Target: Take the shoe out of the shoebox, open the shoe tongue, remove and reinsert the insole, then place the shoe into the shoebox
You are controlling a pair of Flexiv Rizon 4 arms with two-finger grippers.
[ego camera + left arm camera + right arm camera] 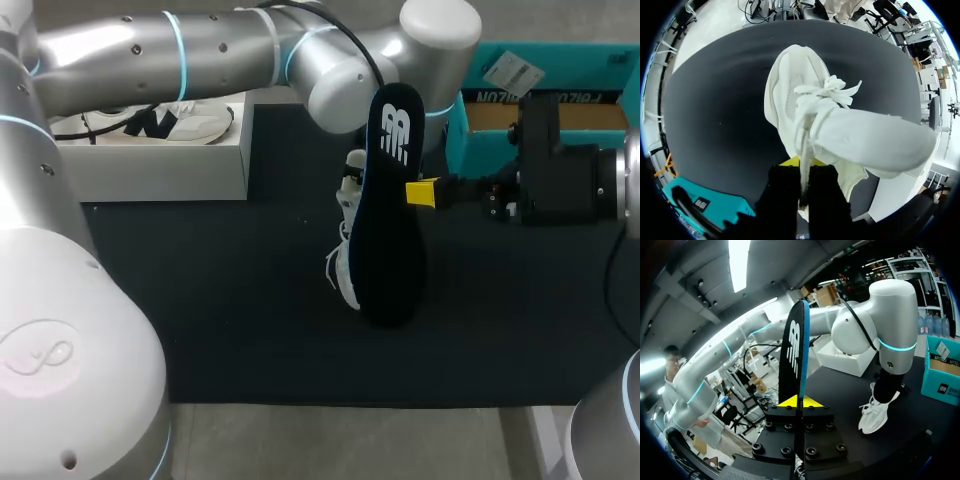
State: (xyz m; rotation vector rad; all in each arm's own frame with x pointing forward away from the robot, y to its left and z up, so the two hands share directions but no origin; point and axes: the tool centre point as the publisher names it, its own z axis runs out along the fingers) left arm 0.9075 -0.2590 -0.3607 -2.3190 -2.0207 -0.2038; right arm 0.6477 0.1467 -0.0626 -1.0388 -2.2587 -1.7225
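the right gripper (422, 193) had its fingers pinched narrowly on the dark insole (392, 210), holding it on edge above the black mat (200, 320) — apart from the white shoe (347, 270). the left gripper (800, 165) was clamped close on the shoe, which stood on the mat — outside the teal shoebox (480, 125).

Even overhead light — a ceiling strip (738, 260) glared in the right wrist view. The white shoe (790, 95) washed out, its nearest part blurred; wrist views bowed at the edges.
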